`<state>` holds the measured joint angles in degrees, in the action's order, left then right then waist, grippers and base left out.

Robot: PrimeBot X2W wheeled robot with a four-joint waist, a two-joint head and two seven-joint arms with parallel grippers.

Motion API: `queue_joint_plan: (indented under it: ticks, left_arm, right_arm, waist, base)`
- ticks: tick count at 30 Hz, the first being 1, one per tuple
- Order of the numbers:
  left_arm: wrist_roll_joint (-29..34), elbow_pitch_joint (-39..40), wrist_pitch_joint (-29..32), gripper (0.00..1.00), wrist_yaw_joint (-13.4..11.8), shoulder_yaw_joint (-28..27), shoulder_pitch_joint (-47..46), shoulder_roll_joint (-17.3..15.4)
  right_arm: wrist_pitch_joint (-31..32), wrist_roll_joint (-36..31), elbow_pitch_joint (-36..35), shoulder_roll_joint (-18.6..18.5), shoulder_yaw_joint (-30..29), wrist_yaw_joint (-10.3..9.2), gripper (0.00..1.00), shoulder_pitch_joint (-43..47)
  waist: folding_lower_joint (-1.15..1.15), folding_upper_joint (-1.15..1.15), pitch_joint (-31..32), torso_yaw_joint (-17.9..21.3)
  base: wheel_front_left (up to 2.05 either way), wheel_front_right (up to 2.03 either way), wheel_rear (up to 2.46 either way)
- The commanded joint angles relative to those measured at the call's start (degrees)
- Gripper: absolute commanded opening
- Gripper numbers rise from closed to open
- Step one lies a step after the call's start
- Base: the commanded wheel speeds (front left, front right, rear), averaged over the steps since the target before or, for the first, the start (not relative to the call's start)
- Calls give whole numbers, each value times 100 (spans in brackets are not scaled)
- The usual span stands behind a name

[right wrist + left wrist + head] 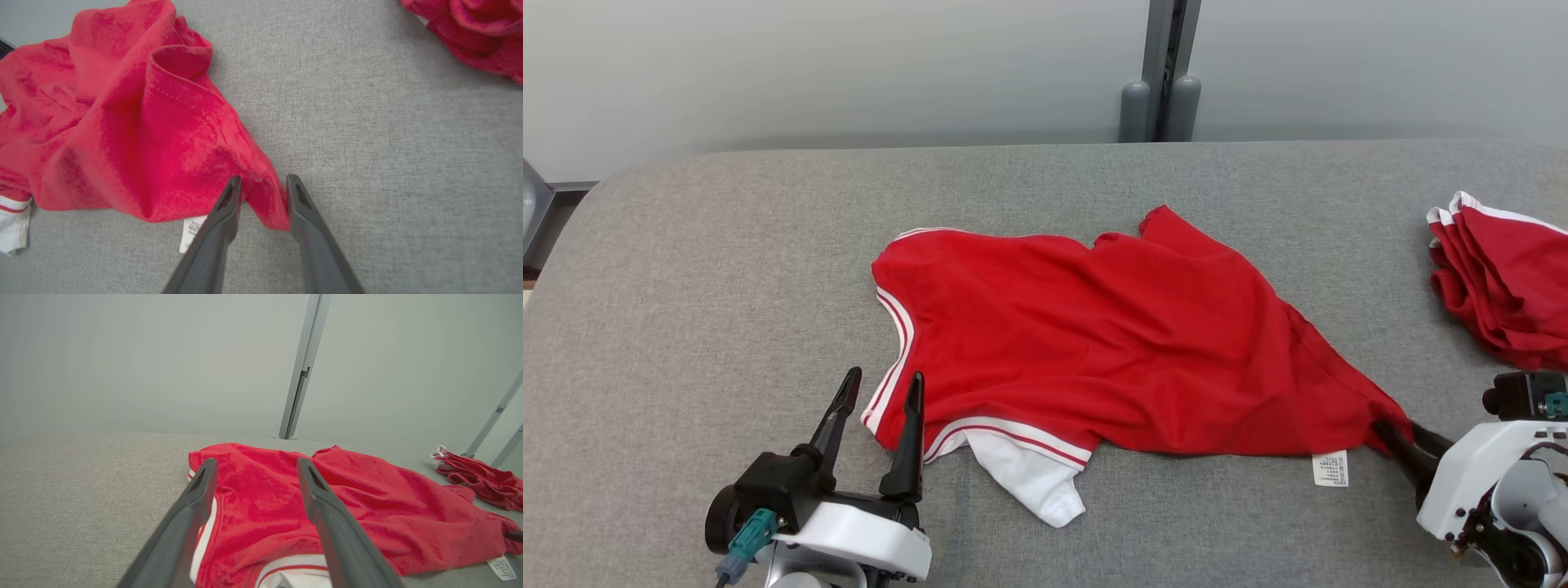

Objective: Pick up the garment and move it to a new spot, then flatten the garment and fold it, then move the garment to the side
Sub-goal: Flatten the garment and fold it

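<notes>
The garment is a red shirt with white trim, spread crumpled across the middle of the grey padded table. My left gripper stands open at its near left edge, the fingers straddling the striped white hem, with the red cloth under them. My right gripper is at the garment's near right corner. In the right wrist view its fingers are slightly parted, and the red corner lies on the table between them beside a white label.
A second red garment with white trim lies bunched at the table's right edge. A grey post stands behind the far edge against a pale wall. Bare table surface stretches to the left and along the far side.
</notes>
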<state>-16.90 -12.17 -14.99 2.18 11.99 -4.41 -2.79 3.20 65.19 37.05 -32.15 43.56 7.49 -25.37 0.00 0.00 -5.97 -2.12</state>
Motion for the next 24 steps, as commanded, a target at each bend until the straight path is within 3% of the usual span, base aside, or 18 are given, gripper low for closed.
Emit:
queue_joint_plan:
  ticks: [1, 8, 14, 19, 24]
  left_arm:
    - [31, -15, -26, 100, 28, -18, -82, -23]
    - [76, -40, -26, 100, 51, -69, -9, -23]
    - [92, -16, -26, 100, 54, -110, 54, -23]
    - [58, -20, -26, 100, 78, -153, 86, -23]
    - [77, -26, -26, 100, 94, -191, 68, -23]
  right_arm:
    - [-69, -65, -3, 6, -93, 1, 100, 43]
    - [-438, -243, -304, -20, -756, 1, 100, 208]
    - [-1236, -532, -821, 72, -1582, 1, 100, 487]
    - [-1736, -1024, -1035, 493, -2333, 1, 100, 785]
    - [-1845, -1726, -1347, 1143, -3041, 1, 100, 1071]
  waist:
    - [0, 0, 9, 6]
    - [0, 0, 79, 19]
    - [0, 0, 109, 33]
    - [0, 0, 71, 23]
    - [0, 0, 13, 22]
  base:
    - [0, 0, 0]
    - [0, 0, 0]
    - [0, 0, 0]
    - [0, 0, 0]
    - [0, 0, 0]
